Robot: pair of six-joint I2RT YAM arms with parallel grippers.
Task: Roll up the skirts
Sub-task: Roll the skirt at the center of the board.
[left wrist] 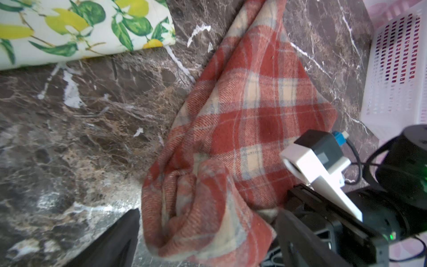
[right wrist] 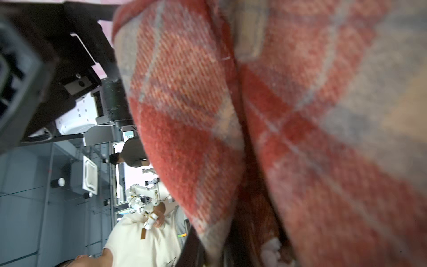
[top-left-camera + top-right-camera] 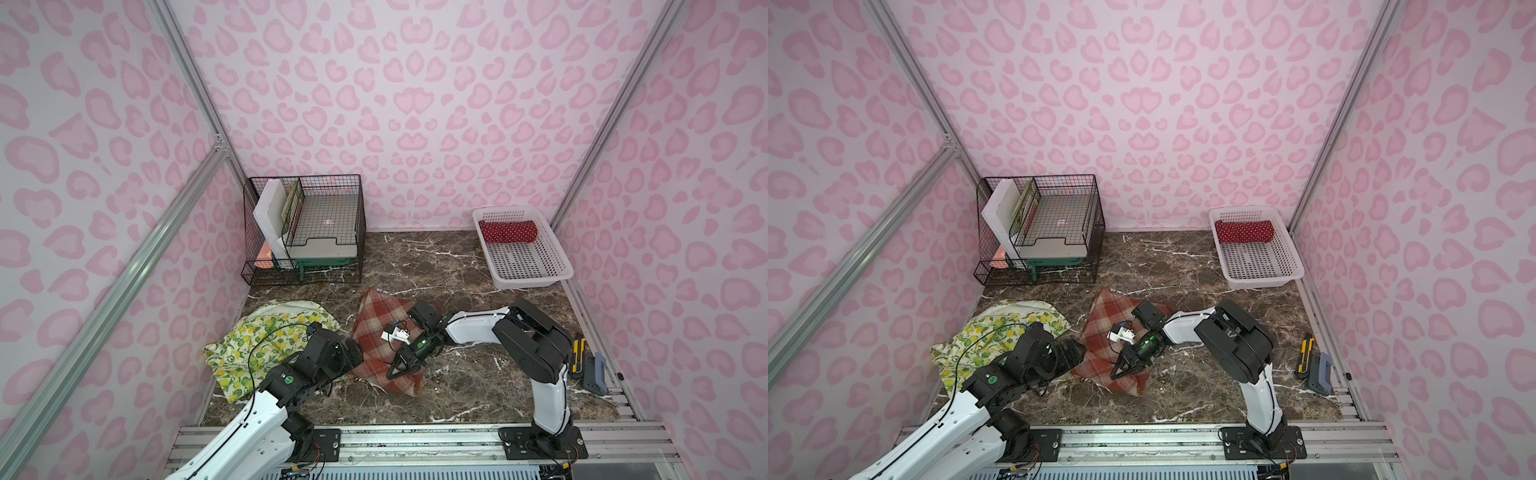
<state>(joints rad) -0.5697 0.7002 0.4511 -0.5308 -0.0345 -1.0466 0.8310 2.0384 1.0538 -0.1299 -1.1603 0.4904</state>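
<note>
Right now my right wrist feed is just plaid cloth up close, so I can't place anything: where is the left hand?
Observer: The left hand is open, with its jaws on either side of the plaid skirt's rolled near end.
Operator: Any skirts finished?
Observer: The red polka-dot skirt lies rolled in the white basket at the far right.
Operator: And the third?
Observer: The lemon skirt lies unrolled and rumpled on the table, left of the plaid one.
</note>
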